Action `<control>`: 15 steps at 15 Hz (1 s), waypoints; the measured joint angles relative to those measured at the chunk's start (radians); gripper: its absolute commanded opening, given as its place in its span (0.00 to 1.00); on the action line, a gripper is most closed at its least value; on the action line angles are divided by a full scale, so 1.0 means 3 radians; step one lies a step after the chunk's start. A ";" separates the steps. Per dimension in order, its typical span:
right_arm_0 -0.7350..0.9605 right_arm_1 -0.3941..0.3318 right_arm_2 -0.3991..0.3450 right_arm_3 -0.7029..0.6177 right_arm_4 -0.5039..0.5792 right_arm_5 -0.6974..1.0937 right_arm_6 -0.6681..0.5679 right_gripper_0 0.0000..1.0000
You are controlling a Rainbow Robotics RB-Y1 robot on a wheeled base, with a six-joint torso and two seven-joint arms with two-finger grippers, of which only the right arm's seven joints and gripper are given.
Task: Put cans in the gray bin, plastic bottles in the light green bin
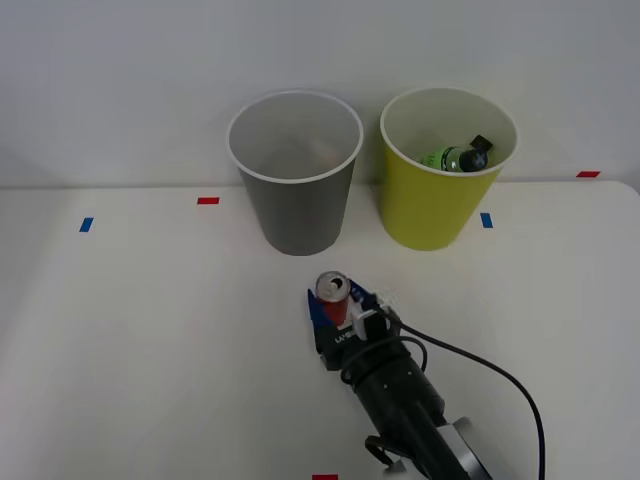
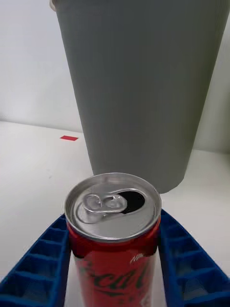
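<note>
Can [image 1: 333,296]: red, silver top with opened pull-tab, upright between the two blue ribbed fingers [image 2: 45,254] of the right hand [image 1: 340,312], which is clamped on its sides; it stands near the middle of the white bench [image 1: 150,340], just in front of the gray bin. Wrist view: can [image 2: 113,235] fills the gap between the fingers, one pressed to each side, gray bin [image 2: 141,86] close behind it. Gray bin [image 1: 295,175]: upright at the back of the bench, white rim, inside pale. Green bin [image 1: 440,170]: upright just beside the gray bin, on its right. Bottle [image 1: 455,157]: green, dark cap, lying tilted inside the green bin. Tape marks [image 1: 208,200]: red and blue, scattered on the bench.
</note>
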 measured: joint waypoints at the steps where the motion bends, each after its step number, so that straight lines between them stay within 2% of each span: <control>1: -0.0001 -0.0001 -0.0004 0.0000 0.0000 0.0000 0.0014 0.19; 2: 0.0000 -0.0003 -0.0007 0.0000 0.0001 0.0000 0.0024 0.17; 5: 0.0002 -0.0003 -0.0012 0.0000 0.0000 -0.0002 0.0040 0.00; 11: 0.0030 -0.0057 -0.0029 -0.0001 -0.0107 -0.0072 0.0012 0.00; 15: 0.0046 -0.0253 0.0062 -0.0070 -0.0707 -0.0453 0.0014 0.00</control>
